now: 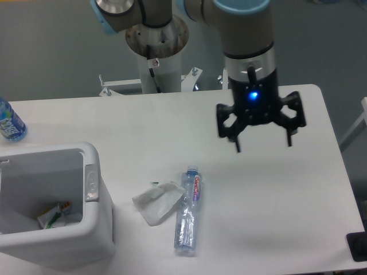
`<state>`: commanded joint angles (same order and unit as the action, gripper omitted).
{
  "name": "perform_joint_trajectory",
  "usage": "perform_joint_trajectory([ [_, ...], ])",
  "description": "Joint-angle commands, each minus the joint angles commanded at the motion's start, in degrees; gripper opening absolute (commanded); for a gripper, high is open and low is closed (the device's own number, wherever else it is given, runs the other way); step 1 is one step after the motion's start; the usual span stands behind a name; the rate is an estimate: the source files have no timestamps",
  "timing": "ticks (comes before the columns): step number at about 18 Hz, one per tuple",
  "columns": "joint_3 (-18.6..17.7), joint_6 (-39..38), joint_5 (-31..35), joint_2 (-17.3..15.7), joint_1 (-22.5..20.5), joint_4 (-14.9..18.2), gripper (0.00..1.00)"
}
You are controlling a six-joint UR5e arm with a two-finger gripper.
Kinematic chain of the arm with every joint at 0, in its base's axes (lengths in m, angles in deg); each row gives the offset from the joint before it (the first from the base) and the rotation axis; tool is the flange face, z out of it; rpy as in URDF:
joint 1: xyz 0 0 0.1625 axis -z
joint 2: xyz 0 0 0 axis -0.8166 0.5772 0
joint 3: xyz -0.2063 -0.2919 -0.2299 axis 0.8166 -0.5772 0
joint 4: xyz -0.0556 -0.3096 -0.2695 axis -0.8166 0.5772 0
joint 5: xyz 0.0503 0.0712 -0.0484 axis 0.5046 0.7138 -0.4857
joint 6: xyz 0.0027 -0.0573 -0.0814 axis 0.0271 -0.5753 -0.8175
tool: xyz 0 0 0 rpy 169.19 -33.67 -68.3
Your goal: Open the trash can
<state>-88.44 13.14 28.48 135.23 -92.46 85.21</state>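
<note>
The trash can [86, 240] is seen open at lower left, scraps inside. The gripper [262, 144] is held spread, empty, at upper right.

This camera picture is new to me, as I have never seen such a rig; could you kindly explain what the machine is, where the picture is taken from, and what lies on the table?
The picture comes from one fixed camera looking down at a white table. The grey column at the top is a robot arm; at its end hangs a black two-fingered claw with a blue light. It is open, holds nothing, and hangs above the table's right half. At the lower left stands the trash can, a large white bin. It already stands open: you can see scraps inside. A small grey button sits on its rim. Beside it lie a crumpled tissue and an empty clear bottle, touching. Another bottle with a blue label sits at the far left edge.
</note>
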Motion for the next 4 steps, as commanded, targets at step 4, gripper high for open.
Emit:
perform_joint_trajectory([
  [4,-1.4,8.6,0.0,-1.1,-2.0,0.4,1.00],
])
